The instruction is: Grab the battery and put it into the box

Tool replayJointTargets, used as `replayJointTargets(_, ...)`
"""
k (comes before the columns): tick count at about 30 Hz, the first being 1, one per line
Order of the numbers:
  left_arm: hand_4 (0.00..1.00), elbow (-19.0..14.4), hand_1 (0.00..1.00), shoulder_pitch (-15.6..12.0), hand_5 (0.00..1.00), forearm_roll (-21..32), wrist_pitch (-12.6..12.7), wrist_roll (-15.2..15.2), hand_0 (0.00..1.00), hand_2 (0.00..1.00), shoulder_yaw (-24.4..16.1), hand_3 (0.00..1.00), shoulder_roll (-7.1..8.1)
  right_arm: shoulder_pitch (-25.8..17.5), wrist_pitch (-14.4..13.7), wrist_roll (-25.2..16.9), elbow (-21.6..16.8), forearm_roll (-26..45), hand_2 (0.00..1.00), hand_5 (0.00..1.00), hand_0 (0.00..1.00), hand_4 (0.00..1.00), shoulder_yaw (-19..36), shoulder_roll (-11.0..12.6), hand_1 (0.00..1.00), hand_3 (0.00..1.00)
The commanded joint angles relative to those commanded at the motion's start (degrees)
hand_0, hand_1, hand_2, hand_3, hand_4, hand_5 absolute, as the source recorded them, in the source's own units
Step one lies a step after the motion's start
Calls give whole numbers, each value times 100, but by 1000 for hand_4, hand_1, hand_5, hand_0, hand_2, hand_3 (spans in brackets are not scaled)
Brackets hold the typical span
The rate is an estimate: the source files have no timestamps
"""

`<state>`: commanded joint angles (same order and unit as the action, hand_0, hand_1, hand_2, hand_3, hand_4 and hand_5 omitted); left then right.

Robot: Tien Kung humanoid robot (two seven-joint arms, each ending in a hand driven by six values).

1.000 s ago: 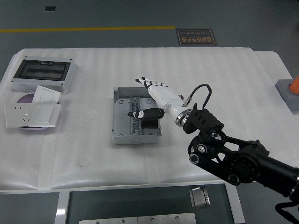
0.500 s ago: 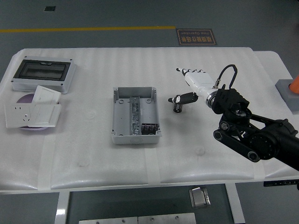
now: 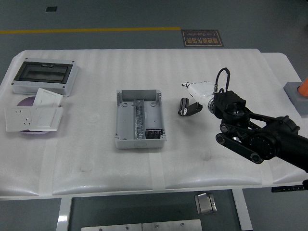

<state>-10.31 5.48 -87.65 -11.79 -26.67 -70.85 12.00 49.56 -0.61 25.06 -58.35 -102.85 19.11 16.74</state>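
Note:
A grey open box (image 3: 139,119) lies in the middle of the table, with a dark battery (image 3: 153,133) in its near right corner. A second black battery (image 3: 183,107) is on the table to the right of the box. My right hand (image 3: 191,98), white with a black thumb, is right beside this battery, with the thumb against its right side. I cannot see whether the hand grips it. The left arm is out of view.
A grey box with a dark clear lid (image 3: 43,77) stands at the far left. White socket plates (image 3: 33,115) lie on a purple disc in front of it. A grey block (image 3: 296,94) sits at the right edge.
My right hand left the box, where a battery now lies, swung to the right, then lowered beside the second battery on the table.

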Motion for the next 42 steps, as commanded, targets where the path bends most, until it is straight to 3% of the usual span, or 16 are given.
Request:
replayJointTargets(10,444,-4,690,-107,144,58,-69,-152,637,587,64,585,28,110,-66,-73,319,178,856,527,866,944,-369,-150,809,934)
replayJointTargets(29,436,0,691,-65,128,105,-22,-48,633,590,106,589,16,116,-514,-143,578,255,768,523,797,921,-683,-251,739,844)
replayJointTargets(30,436,0,691,-60,129,109,-23,-44,633,590,110,591,15,113,-528,-154,594,266,696,410,740,792,-696,-256,693,735)
replayJointTargets(35,436,0,691,-42,129,113,-21,-25,633,590,119,591,12,107,-600,-218,644,294,696,410,740,792,-731,-271,693,735)
replayJointTargets(36,435,0,692,-39,127,117,-20,-20,633,590,123,592,11,107,-616,-230,649,297,650,321,714,682,-734,-272,655,679)
replayJointTargets(42,434,0,692,-29,128,113,7,23,633,591,131,593,-1,99,-721,-288,624,266,639,320,707,676,-698,-246,641,670)
